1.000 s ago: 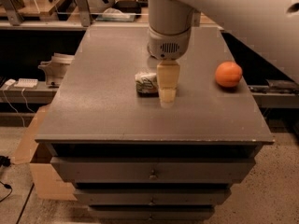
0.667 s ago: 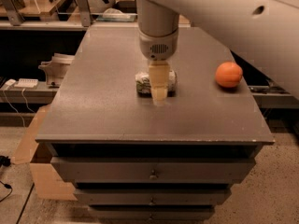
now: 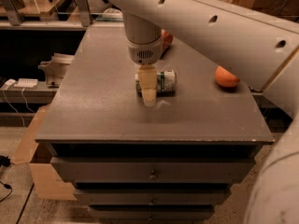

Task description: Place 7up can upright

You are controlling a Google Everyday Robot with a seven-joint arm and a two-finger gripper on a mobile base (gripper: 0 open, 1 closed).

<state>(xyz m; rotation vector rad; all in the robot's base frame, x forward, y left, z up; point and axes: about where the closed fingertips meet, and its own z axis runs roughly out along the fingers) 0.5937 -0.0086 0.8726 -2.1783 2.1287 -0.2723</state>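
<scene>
In the camera view, the 7up can (image 3: 166,81) lies on its side near the middle of the tabletop (image 3: 93,108), with its long axis running towards the left and right edges. The gripper (image 3: 149,99) hangs down from the big white arm (image 3: 219,27) and stands right in front of the left part of the can, covering it; whether it is clenched on the can or released, I cannot tell. An orange fruit (image 3: 226,77) sits near the right edge, well apart from the can. A red-orange thing (image 3: 167,38) is half hidden behind the arm, towards the far edge.
</scene>
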